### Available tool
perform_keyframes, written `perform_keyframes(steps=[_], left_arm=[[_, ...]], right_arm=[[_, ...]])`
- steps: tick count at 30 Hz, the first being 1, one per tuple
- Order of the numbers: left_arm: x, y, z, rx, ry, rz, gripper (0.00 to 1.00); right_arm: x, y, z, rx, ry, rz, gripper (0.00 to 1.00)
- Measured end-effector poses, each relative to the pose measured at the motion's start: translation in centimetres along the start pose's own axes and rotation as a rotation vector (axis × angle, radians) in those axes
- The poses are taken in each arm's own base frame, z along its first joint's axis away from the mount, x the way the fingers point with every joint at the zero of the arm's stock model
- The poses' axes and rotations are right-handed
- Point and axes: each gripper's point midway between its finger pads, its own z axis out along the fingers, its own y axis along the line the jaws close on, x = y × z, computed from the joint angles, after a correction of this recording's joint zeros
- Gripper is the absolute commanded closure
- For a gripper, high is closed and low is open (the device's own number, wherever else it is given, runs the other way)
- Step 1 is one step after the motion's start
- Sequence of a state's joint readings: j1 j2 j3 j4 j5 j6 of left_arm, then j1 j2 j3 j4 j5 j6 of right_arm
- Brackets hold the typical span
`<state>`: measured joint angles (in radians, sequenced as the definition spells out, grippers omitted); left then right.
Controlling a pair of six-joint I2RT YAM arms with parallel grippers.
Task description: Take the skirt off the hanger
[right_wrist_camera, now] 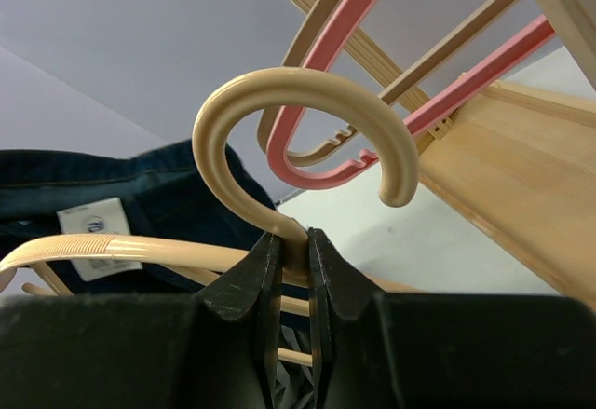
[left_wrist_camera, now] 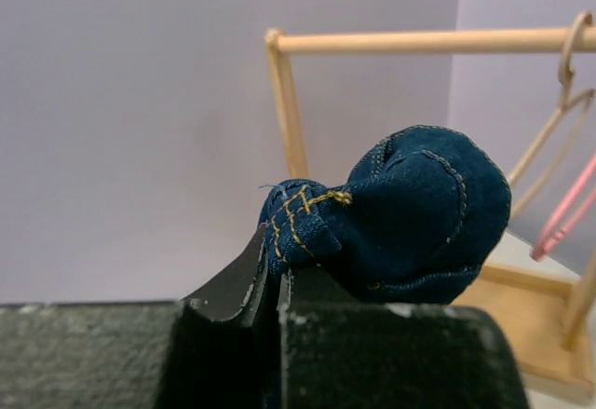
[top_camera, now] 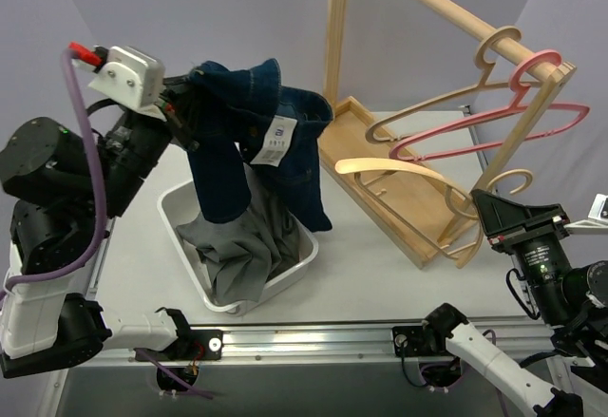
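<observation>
A: So, where's your skirt?
B: Left, pinched tight in your left gripper above the bin. Your right gripper clamps the hanger neck. Release off-centre and the hem could spill onto the surface.

A white bin sat on the tabletop with a grey cloth heaped inside it. To its right stood a wooden rack with a tray base. From its slanting rail hung a pink hanger and a tan hanger, side by side.
</observation>
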<state>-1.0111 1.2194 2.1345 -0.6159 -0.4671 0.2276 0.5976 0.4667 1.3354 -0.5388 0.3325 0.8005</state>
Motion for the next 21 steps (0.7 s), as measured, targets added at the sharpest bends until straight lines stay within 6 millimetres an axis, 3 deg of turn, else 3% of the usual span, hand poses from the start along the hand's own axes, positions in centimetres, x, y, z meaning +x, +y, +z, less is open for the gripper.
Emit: perform_keyframes(steps=[6,21], left_arm=[[-3.7,3.5,-1.2,-0.116,-0.102,0.071,0.98],[-6.6,7.4,-6.1,-0.198,-0.210,0.021,0.98]], right_arm=[[0.8,-0.9,0.2,0.020,0.019,-0.033,1.00],[2.8,-1.4,1.7,0.039,0.072,-0.081,1.00]])
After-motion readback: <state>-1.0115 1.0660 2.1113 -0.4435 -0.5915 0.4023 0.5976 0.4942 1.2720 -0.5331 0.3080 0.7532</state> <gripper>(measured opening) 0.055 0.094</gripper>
